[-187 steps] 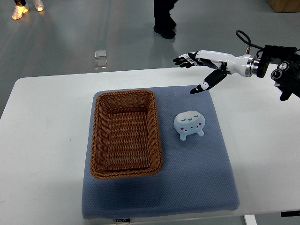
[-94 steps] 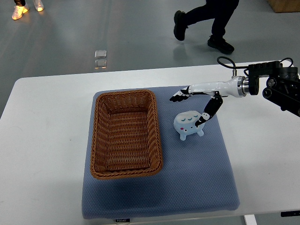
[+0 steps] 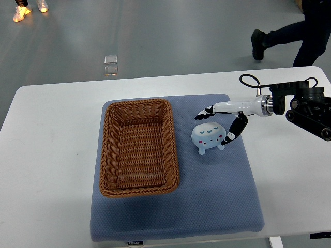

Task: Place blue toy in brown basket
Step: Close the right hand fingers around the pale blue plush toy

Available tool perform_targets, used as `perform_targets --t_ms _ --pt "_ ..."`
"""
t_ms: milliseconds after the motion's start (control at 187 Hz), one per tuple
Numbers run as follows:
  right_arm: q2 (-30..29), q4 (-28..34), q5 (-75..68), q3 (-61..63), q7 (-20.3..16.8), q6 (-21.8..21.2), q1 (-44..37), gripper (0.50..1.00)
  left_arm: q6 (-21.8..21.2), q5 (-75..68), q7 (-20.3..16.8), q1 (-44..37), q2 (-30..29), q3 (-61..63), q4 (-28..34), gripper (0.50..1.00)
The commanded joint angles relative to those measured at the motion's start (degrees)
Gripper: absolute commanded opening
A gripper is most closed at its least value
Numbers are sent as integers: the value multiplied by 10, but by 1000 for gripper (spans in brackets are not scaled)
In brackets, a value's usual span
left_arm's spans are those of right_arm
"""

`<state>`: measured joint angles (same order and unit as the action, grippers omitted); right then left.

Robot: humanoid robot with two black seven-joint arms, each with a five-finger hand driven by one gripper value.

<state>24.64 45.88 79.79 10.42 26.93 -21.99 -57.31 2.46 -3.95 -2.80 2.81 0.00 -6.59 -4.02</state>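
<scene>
Lowered since before, the right hand [image 3: 217, 124] brackets the blue toy [image 3: 208, 137] open-fingered on the blue mat [image 3: 207, 206].

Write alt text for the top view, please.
The right hand, fingers open, brackets the blue toy on a blue mat, right of an empty brown basket on a white table.
</scene>
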Motion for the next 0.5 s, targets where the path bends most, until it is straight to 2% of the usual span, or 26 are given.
perform_targets --t_ms 0,96,171,187,267,348,497 --pt "-7 -5 2 -4 0 3 2 901 0 0 0 0 0 0 0 1000" --pt "-10 -5 2 -4 0 3 3 885 0 0 0 0 0 0 1 1000" --pt "-10 -5 2 -4 1 2 3 854 0 0 0 0 0 0 1 1000" --pt "-10 -5 2 -4 2 2 2 828 0 0 0 0 0 0 1 1000" --pt "-10 -5 2 -4 3 2 2 756 0 0 0 0 0 0 1 1000" --pt "-9 -5 2 -3 5 2 1 637 -1 0 0 0 0 0 1 1000" --pt "-8 -5 2 0 5 3 -4 533 0 0 1 -1 0 0 1 1000"
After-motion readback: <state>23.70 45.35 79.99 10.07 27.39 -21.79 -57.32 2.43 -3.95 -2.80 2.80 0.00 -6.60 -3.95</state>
